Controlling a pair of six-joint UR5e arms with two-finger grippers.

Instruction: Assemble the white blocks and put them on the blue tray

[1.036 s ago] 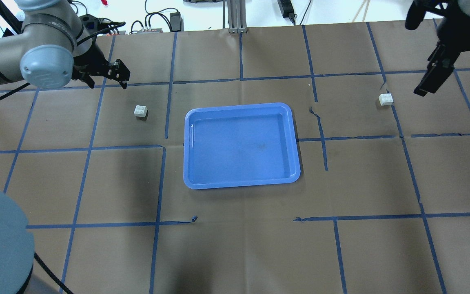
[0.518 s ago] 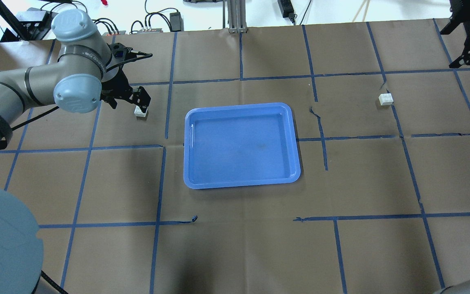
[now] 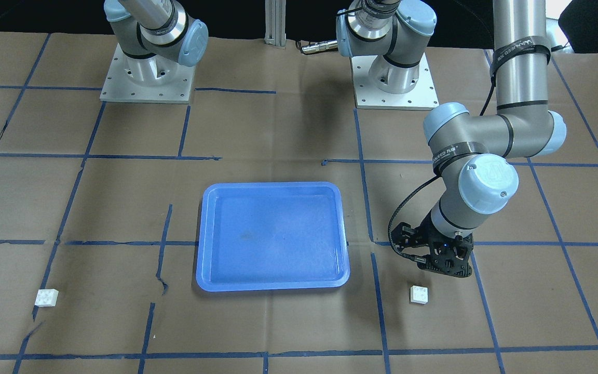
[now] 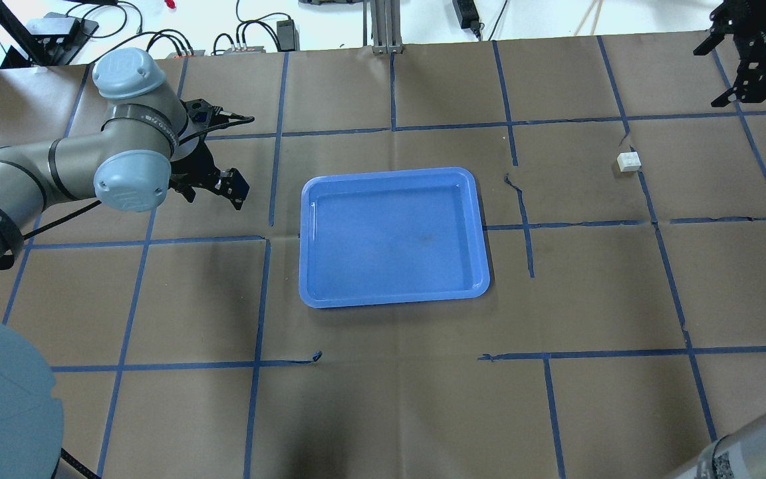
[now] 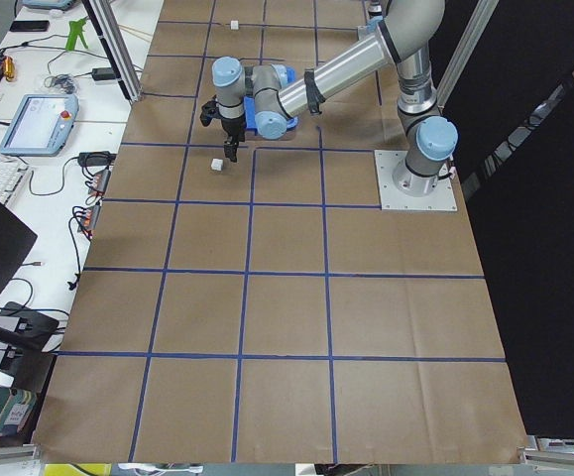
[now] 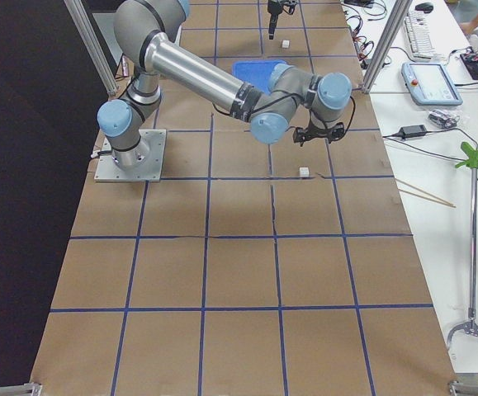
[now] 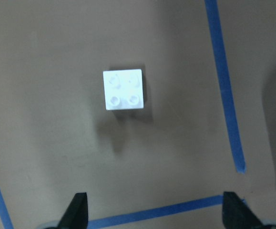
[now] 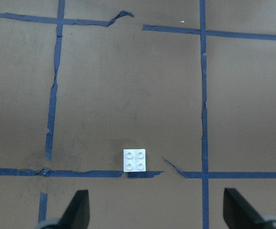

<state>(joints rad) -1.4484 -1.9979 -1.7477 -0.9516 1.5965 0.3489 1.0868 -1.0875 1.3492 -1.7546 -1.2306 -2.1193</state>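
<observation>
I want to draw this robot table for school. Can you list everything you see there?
white blocks: two, white, on the paper; one beside the tray near the left gripper, the other far out on the opposite side.
blue tray: one, blue, mid-table, empty.
brown paper: one sheet, brown, covering the table.
tape lines: many, blue, a grid on the paper.
cables: several, black, past the table's far edge.
arms: two, grey with pale blue caps; left arm, right arm.
left gripper: one, black, open, close to a block.
right gripper: one, black, open, facing the other block.
</observation>
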